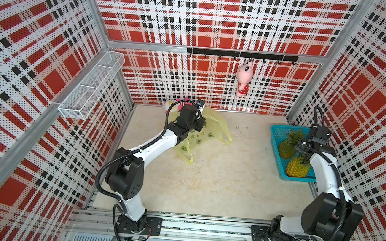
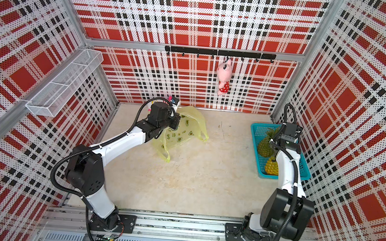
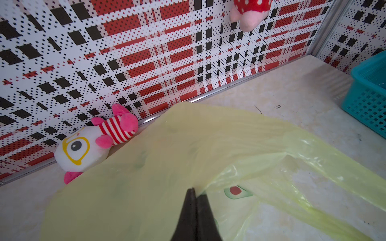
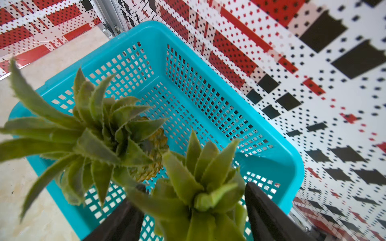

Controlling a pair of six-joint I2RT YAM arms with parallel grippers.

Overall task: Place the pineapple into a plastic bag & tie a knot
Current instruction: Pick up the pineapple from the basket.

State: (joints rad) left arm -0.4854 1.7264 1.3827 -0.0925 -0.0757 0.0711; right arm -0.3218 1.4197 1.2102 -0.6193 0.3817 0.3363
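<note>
Black right gripper fingers wide apart either side of the nearer pineapple crown, no clear pinch (fruit upright in the turquoise basket). Farther off, left gripper pinched tight on the plastic bag edge, bag crumpled on the table, straps untied. Beyond, striped plush toy against the plaid wall.

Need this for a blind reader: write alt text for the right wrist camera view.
The right gripper, open, straddles the leafy top of a pineapple in a turquoise mesh basket. A second pineapple sits beside it in the same basket, with a red, black and white plaid wall behind.
</note>
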